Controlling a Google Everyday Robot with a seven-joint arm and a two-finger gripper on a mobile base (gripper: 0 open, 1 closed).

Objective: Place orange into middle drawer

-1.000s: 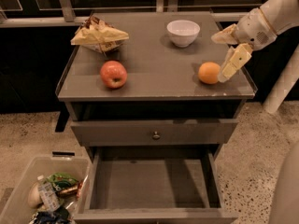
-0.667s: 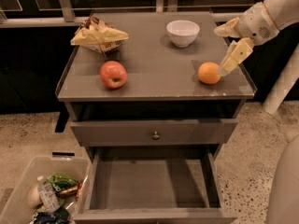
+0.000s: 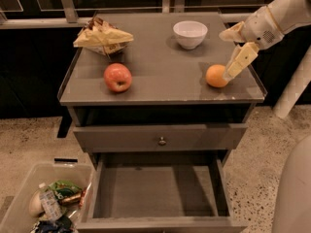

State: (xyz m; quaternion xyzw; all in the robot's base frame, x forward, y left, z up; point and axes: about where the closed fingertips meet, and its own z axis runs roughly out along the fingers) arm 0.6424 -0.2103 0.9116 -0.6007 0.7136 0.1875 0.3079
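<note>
The orange [image 3: 215, 75] sits on the cabinet top near its right front corner. My gripper [image 3: 224, 56] reaches in from the right, open and empty, just above and to the right of the orange. Its lower finger [image 3: 241, 59] slants down against the orange's right side; its upper finger [image 3: 233, 32] points left above it. The middle drawer [image 3: 155, 194] is pulled out at the bottom of the cabinet, with a bare grey floor.
A red-yellow apple [image 3: 117, 77], a snack bag [image 3: 102, 37] and a white bowl [image 3: 190, 34] are on the cabinet top. A closed drawer with a round knob [image 3: 162, 141] sits above the open one. A clear bin of rubbish [image 3: 46, 203] stands on the floor at left.
My gripper has shifted slightly left beside the orange. The orange and the drawer have not moved.
</note>
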